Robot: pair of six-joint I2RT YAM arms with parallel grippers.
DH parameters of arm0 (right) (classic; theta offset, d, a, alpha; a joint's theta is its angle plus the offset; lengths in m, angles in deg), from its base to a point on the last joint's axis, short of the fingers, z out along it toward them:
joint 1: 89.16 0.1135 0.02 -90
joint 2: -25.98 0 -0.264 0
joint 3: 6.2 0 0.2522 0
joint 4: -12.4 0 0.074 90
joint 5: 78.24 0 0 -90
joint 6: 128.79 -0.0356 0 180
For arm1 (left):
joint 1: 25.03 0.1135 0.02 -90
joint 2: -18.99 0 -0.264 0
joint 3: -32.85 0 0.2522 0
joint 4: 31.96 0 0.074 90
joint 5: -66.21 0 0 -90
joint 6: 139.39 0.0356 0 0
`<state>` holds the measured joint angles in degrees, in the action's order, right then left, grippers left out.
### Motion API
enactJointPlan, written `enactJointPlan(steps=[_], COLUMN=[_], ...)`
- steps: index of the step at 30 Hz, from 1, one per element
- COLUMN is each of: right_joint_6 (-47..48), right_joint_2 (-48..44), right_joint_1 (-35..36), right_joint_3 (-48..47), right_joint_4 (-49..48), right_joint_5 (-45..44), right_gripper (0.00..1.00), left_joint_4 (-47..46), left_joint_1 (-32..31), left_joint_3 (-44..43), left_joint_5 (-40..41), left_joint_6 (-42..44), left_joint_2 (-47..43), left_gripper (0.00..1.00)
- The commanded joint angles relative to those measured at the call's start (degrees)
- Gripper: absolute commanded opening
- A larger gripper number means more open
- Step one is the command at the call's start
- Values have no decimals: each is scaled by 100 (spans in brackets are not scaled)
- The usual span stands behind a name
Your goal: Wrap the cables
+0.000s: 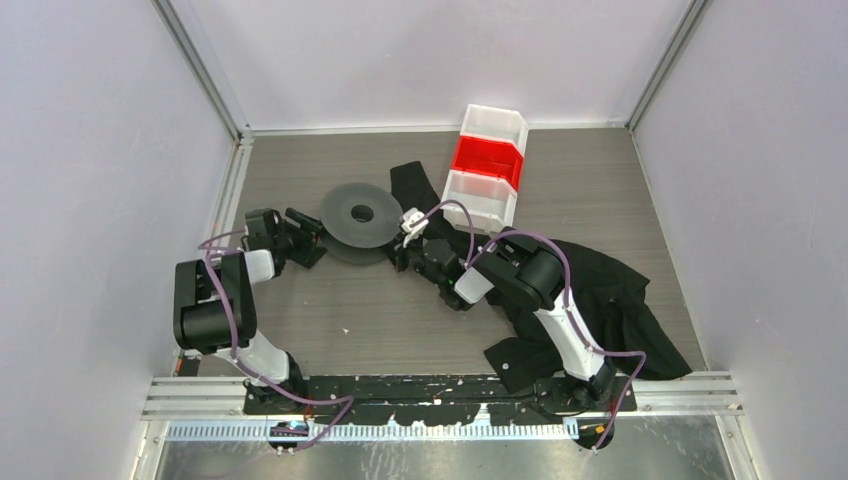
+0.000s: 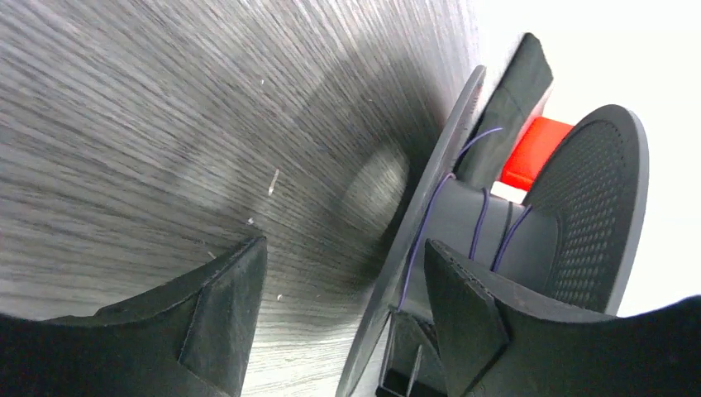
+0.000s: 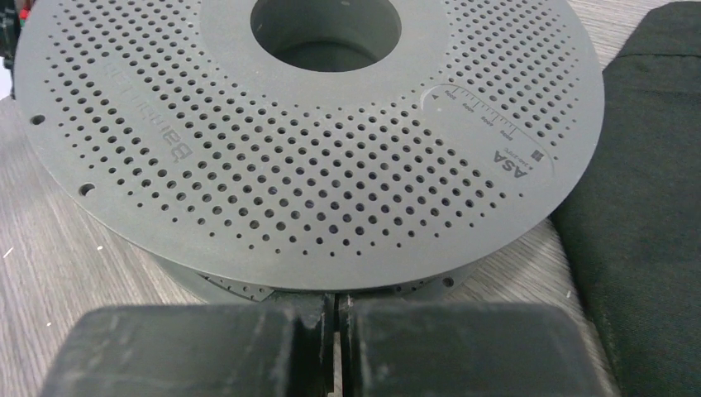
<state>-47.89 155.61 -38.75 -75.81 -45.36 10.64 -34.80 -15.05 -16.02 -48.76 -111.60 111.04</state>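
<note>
Arms fold in from both sides toward the dark grey reel (image 1: 358, 215), which lies flat on the worktop (image 1: 400, 320) with its perforated top flange facing up. The left arm bends sharply at the elbow and lays the left hand (image 1: 306, 236) low against the reel's left edge. Its fingers (image 2: 221, 318) stand apart, with the lower flange's rim between them and one finger in front of the gap between the two flanges. The right arm stretches out over the black garment (image 1: 610, 290) and brings the right hand (image 1: 408, 233) to the reel's right edge. Its fingers are pressed together with only a sliver between them, just below the top flange's rim; whether anything is pinched there cannot be told. A few turns of thin wire (image 2: 480, 222) cross the hub, and one strand runs along the lower flange near its rim, close to the left hand.
</note>
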Motion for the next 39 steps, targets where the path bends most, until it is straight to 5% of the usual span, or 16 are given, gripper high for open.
enactJointPlan(steps=[1, 8, 29, 35, 39], right_joint_6=[-185, -175, 571, 748, 829], right_joint_2=[51, -7, -326, -311, -362], right_joint_1=[13, 10, 154, 226, 281], right_joint_3=[-217, -200, -494, -750, -795], right_joint_4=[-213, -86, 1361, 1878, 2026], right_joint_5=[-350, -437, -337, -336, -459], right_gripper=[0, 0, 2, 15, 36], left_joint_4=[1369, 2132, 89, 4, -113], left_joint_1=[63, 415, 602, 510, 449], left_joint_3=[-502, -492, -71, -203, -199], left_joint_5=[174, 271, -832, -1050, -1080], left_joint_6=[650, 890, 64, 113, 56], left_joint_2=[-324, -820, -757, -518, -372], left_gripper=[71, 72, 70, 70, 70])
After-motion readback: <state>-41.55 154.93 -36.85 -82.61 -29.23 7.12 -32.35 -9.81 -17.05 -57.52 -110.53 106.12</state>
